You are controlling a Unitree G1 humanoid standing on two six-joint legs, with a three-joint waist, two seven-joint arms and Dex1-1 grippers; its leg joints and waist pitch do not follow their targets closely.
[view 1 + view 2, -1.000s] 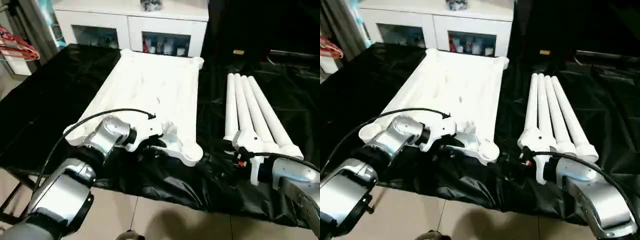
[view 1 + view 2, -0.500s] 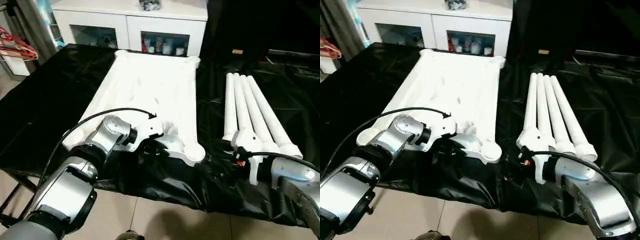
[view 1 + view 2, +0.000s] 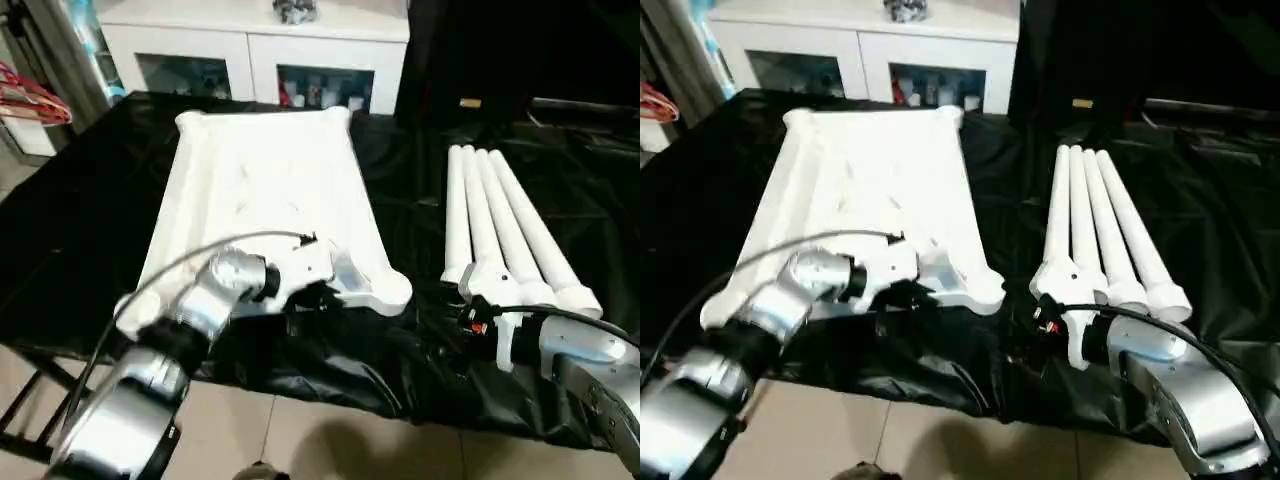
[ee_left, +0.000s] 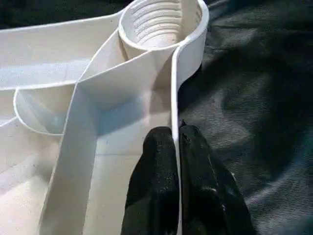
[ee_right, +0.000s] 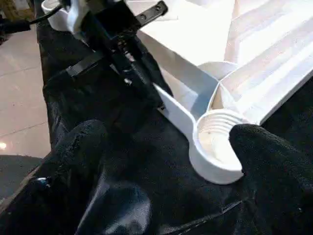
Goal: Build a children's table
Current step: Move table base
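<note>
The children's table top [image 3: 262, 185] lies upside down on the black cloth, ribs and corner sockets facing up. My left gripper [image 4: 174, 133] is shut on the thin rim wall of its near edge, one finger on each side, close to the near right corner socket [image 4: 161, 22]. Several white tube legs [image 3: 500, 215] lie side by side on the cloth to the right. My right gripper [image 5: 170, 132] stands wide open low over the cloth, its fingers [image 5: 85, 147] spread on either side of that same socket [image 5: 215, 142] and touching nothing.
A white glass-door cabinet [image 3: 250, 50] stands behind the cloth-covered bench. Red hangers [image 3: 35, 100] hang at the far left. The bench's front edge drops to a tiled floor [image 3: 300, 440]. Bare black cloth [image 3: 415, 210] separates top and legs.
My left gripper has closed onto the top's near rim. The top has swung, its far end now further left. The right arm has stayed in place.
</note>
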